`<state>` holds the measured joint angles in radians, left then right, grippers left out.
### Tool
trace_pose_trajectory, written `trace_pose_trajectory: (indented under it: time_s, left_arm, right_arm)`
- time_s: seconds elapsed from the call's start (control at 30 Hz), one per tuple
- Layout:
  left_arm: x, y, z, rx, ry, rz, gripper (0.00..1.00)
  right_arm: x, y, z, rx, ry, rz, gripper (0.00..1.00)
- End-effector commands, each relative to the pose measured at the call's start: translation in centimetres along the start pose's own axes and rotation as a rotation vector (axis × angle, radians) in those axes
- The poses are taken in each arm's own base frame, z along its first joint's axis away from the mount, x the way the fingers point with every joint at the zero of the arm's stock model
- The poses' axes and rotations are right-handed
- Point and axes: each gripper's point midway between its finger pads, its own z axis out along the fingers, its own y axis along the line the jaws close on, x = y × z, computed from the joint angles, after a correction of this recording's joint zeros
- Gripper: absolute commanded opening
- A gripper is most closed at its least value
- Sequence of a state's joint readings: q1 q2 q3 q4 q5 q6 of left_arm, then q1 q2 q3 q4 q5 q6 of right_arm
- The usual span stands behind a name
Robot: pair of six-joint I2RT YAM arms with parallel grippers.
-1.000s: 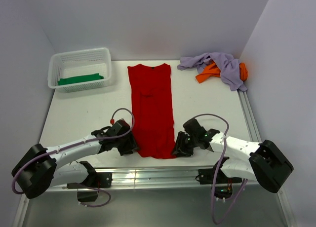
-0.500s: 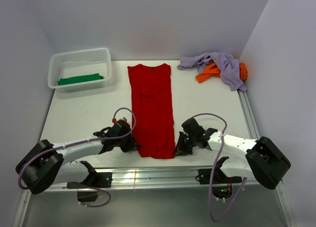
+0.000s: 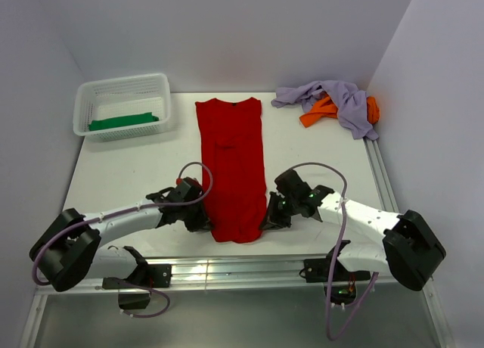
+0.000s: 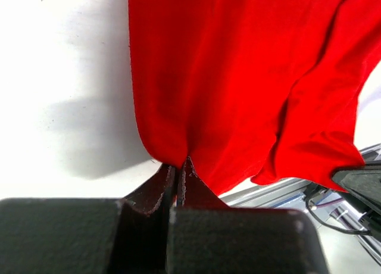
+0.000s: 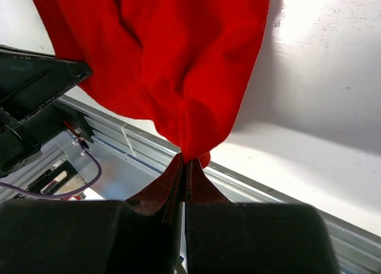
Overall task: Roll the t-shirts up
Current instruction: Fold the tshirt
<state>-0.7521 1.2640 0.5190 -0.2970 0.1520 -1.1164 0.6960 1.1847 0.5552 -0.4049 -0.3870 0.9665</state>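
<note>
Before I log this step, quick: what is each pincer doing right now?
Left pincer: shut on the red t-shirt, at its near left corner.
Right pincer: shut on the same shirt, at its near right corner.

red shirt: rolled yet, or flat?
Spread flat, unrolled: the red t-shirt lies as a long strip; left claw and right claw only pinch its near corners.
</note>
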Motion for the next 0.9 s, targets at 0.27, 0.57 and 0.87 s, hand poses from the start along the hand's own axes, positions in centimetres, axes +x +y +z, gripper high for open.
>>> trace_pose_trajectory:
  time_s: [0.27,0.57,0.87]
  left_arm:
    - [1.0,1.4,-0.1,-0.085,0.087,0.043,0.07]
    - [0.0,0.6,-2.9,-0.125,0.062,0.094,0.46]
    - [-6.5,-3.7,-8.6,-0.048,-0.022,0.089,0.54]
  right_arm:
    - [2.1,-3.7,-1.1,0.152,0.062,-0.004,0.09]
    - [-0.4,-0.4,-4.2,0.175,-0.049,-0.142,0.52]
    - [0.2,5.3,-2.6,0.165,-0.064,-0.314,0.37]
